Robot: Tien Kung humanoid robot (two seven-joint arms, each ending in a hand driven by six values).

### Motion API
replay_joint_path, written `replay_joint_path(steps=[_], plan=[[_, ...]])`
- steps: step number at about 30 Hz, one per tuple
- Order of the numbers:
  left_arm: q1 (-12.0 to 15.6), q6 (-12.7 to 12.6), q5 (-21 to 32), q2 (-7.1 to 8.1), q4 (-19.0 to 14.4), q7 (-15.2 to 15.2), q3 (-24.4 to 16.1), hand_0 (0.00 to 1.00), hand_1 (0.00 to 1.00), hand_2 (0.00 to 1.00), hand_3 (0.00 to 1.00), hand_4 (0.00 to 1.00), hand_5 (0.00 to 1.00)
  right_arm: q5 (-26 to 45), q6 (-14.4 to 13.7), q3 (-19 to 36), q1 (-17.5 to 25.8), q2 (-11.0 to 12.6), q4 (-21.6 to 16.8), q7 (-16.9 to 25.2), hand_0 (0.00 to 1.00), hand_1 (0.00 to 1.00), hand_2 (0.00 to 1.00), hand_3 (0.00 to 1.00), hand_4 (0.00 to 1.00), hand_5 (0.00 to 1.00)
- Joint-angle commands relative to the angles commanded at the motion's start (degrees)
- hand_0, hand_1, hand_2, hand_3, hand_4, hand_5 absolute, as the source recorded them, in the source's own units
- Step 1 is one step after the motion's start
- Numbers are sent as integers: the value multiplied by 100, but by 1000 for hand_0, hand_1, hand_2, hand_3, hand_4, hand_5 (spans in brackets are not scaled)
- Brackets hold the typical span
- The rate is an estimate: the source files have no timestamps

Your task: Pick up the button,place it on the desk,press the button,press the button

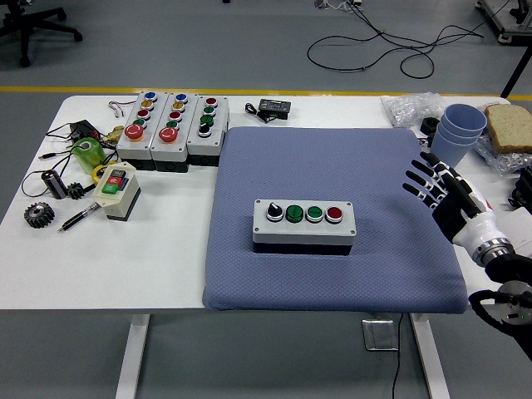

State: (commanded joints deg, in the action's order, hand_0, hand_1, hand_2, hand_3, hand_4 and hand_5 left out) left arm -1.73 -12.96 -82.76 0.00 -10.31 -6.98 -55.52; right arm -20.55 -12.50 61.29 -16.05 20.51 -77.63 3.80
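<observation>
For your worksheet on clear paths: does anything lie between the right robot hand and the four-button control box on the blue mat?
Nothing visible does. Only bare blue mat separates the open right robot hand from the four-button control box.

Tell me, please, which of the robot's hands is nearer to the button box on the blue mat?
The right hand: it hovers open over the mat's right edge, right of the button box and apart from it. The left hand is out of view.
</observation>
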Motion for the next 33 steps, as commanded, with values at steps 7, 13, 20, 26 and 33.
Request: replay_joint_path(steps=[7, 13, 20, 26, 33], plan=[[11, 8, -29, 0, 0, -5, -11, 603, 635, 682, 553, 370, 712, 20, 9, -29, 22, -7, 6, -6, 723, 681, 726, 697, 738, 297], [17, 12, -45, 0, 0, -3, -8, 603, 635, 682, 552, 370, 713, 25, 59, -31, 16, -1, 10, -54, 691, 658, 713, 694, 734, 293], [25, 18, -81, 0, 0, -10, -23, 603, 635, 682, 552, 370, 713, 38, 69, -33, 26, 0, 17, -62, 674, 642, 701, 688, 732, 293], [39, 25, -99, 0, 0, -17, -24, 603, 635, 682, 552, 369, 713, 53, 75, -30, 37, -1, 24, -87, 664, 626, 689, 683, 732, 291], [38, 26, -42, 0, 0, -9, 19, 602, 635, 681, 553, 369, 714, 94, 85, -20, 51, -5, 31, -96, 655, 612, 680, 677, 730, 291]])
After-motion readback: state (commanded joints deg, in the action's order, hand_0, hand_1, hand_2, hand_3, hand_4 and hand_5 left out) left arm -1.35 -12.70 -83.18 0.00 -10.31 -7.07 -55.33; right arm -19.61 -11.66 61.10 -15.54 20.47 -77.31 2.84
